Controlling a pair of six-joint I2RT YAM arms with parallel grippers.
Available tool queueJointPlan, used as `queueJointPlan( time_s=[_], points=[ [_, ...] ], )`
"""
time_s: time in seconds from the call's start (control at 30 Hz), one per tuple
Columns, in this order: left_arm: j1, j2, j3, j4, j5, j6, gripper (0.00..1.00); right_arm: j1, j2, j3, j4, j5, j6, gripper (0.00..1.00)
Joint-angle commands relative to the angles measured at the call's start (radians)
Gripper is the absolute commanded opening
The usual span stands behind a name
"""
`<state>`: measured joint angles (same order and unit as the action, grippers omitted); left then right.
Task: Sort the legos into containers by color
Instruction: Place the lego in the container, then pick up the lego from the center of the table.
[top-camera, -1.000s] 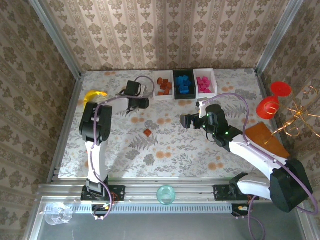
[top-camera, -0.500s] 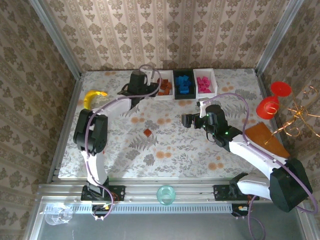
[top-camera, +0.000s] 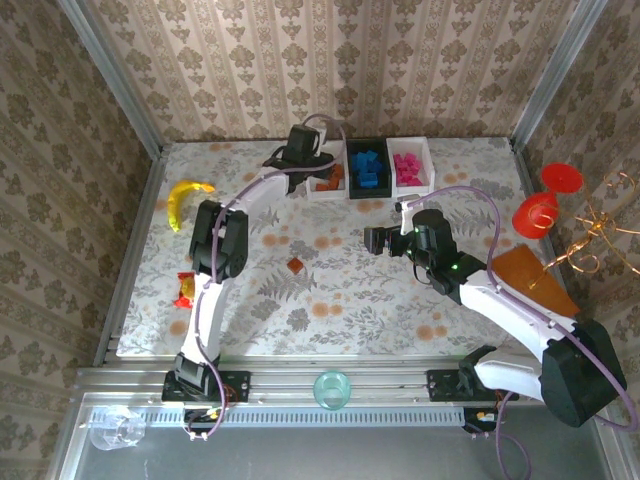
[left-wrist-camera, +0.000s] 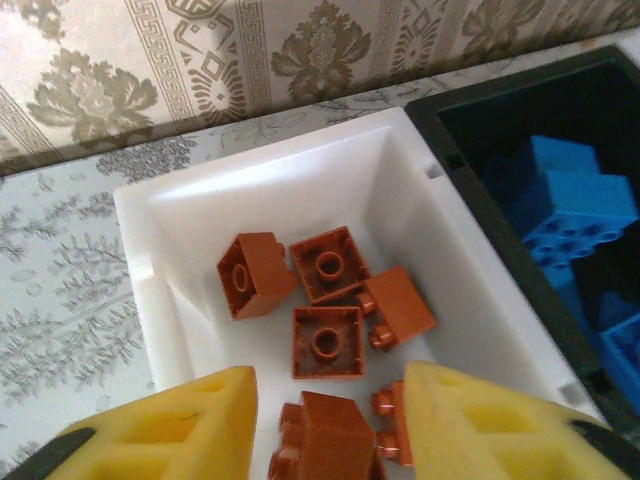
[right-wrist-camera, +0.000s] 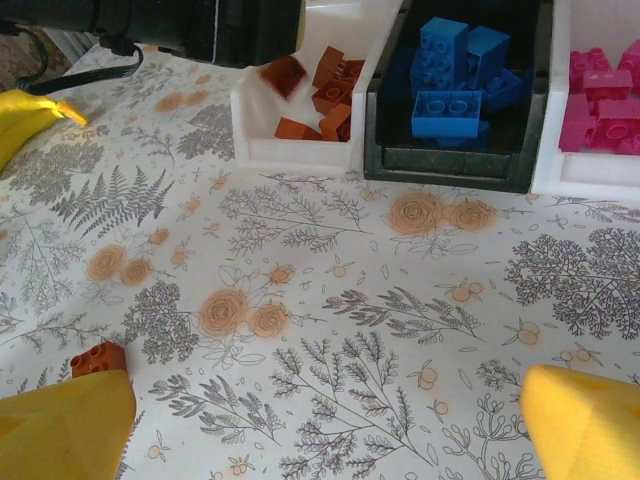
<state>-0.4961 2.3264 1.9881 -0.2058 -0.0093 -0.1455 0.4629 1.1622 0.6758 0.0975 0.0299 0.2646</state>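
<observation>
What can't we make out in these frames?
- Top view: left hand covers part of the brown-brick tray; count unclear.
- Right wrist: brick over that tray is motion-blurred; landed or not, unclear.
- Right wrist: pink tray cut by the right edge.
- Top view: red-yellow item too small to identify.

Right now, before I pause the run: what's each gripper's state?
Left gripper: open, a brown lego just released below its jaws, over the white container.
Right gripper: open, empty.
</observation>
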Motion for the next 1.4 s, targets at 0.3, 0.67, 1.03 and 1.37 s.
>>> queueJointPlan(
  time_s=[0.3, 0.67, 1.03, 1.37],
  points=[
    [-0.003, -0.527, -0.583, 0.082, 0.027, -0.034, 0.72, 0.006, -0.028, -0.013, -0.006, 0.011, -0.003, 1.00],
    [-0.077, -0.876, -1.148, 0.003, 0.066, -0.065, 0.87, 0.010, -0.020, -0.030, 0.051, -0.112, -0.034, 1.00],
    [-0.121, -0.690, -1.065, -0.071, 0.053, 0.032, 0.82, 0.011, -0.013, -0.023, 0.039, -0.089, -0.029, 1.00],
    [-0.158, -0.582, -1.017, -0.098, 0.026, 0.037, 0.55, 0.011, -0.028, -0.020, 0.018, -0.065, -0.034, 1.00]
  ],
)
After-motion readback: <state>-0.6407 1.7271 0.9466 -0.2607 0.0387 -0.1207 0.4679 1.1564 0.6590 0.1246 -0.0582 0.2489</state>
